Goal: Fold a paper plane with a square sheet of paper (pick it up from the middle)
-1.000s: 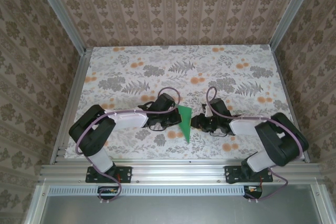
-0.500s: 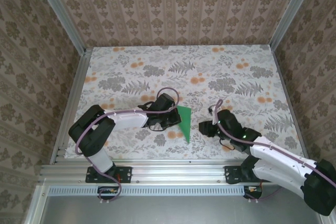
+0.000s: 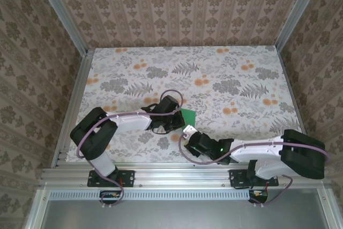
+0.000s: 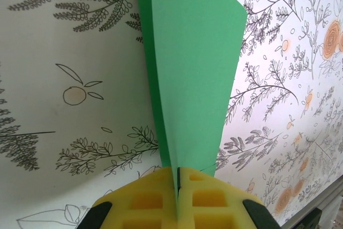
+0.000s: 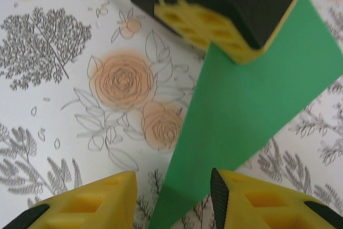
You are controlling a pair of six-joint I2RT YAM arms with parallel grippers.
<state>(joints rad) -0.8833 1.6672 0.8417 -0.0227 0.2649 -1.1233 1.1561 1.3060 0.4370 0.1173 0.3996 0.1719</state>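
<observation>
The bright-green paper (image 3: pixel 188 115) is a creased pointed shape standing on edge near the table's front middle. My left gripper (image 3: pixel 174 117) is shut on its folded edge, and its yellow pads (image 4: pixel 161 197) pinch the paper (image 4: pixel 193 63) with no gap. My right gripper (image 3: pixel 189 133) is at the paper's narrow near end. It is open, its yellow fingers (image 5: pixel 91 202) straddling the green point (image 5: pixel 241 100) without touching it. The left gripper's pads (image 5: pixel 214 22) clamp the wider end just ahead. In the top view the right gripper hides the tip.
A floral tablecloth (image 3: pixel 225 73) covers the table, with an aluminium frame rail (image 3: pixel 187 172) along the near edge and patterned walls on three sides. The right arm (image 3: pixel 252 147) lies low along the front, reaching leftward.
The right arm has swung from the right of the paper round to the front. Its gripper now sits at the paper's near tip. The left gripper has held still.
</observation>
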